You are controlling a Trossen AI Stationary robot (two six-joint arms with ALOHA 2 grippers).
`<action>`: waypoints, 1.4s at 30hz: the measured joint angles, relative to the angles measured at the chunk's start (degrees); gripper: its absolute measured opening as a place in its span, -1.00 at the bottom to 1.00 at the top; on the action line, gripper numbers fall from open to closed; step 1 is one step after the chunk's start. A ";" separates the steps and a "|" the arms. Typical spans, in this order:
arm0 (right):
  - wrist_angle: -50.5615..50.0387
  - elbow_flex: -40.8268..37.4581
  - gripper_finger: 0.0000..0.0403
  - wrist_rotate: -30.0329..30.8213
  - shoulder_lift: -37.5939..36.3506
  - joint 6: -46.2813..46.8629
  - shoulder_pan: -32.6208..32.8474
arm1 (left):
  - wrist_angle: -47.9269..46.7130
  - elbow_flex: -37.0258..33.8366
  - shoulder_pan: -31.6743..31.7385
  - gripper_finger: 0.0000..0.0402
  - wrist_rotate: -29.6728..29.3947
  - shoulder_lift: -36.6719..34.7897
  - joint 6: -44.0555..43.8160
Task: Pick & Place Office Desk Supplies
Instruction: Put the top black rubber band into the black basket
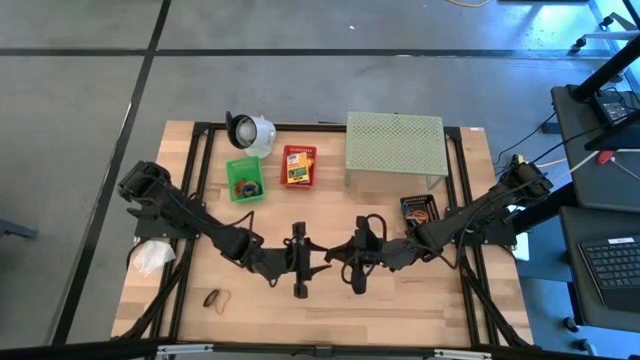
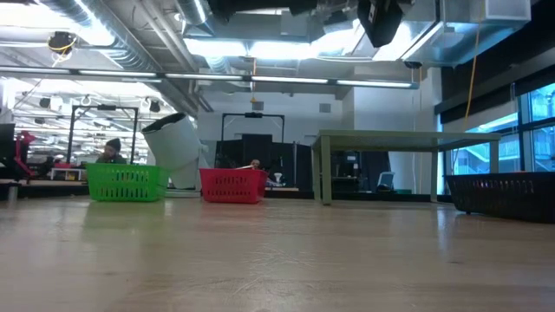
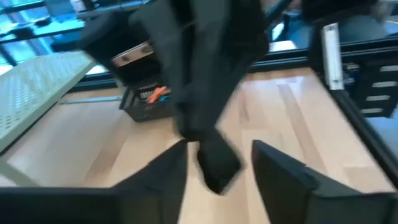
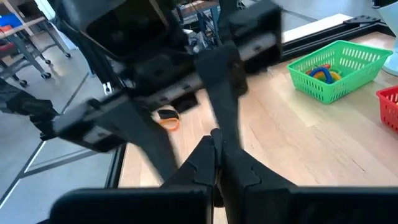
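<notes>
Wooden table [image 1: 420,300]: left gripper [image 1: 300,262] jaws apart, empty; right gripper [image 1: 352,262] jaws closed on a small, thin dark thing.

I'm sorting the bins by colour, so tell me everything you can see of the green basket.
The green basket is a small, rectangular, open-topped bin of bright green plastic-looking lattice with a solid rim. It stands upright on the wooden table, left of the red basket, apart from it. Coloured rubber-band loops lie inside. No gripper touches it.

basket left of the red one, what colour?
Green basket, beside the red basket. The right wrist view shows it best.
</notes>
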 joint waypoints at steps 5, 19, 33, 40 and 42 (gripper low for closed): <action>-3.47 0.00 -0.97 0.07 -2.14 0.23 0.00 | -3.78 0.00 -2.09 0.14 -1.72 -3.47 0.09; -58.07 0.00 -0.97 3.94 -18.82 29.01 -0.72 | -41.72 0.00 -7.05 0.08 7.73 -16.52 -30.83; -88.41 -0.02 -0.97 -7.94 -20.32 45.09 -6.57 | -70.94 0.00 -11.60 0.08 24.50 -16.95 -58.93; -91.26 -0.72 -0.97 -14.34 -20.30 43.40 -9.35 | -74.33 0.00 -15.80 0.09 25.96 -16.93 -64.97; -90.88 -2.48 -0.97 -16.53 -20.30 42.41 -10.43 | -74.54 0.00 -16.70 0.09 25.77 -16.84 -66.16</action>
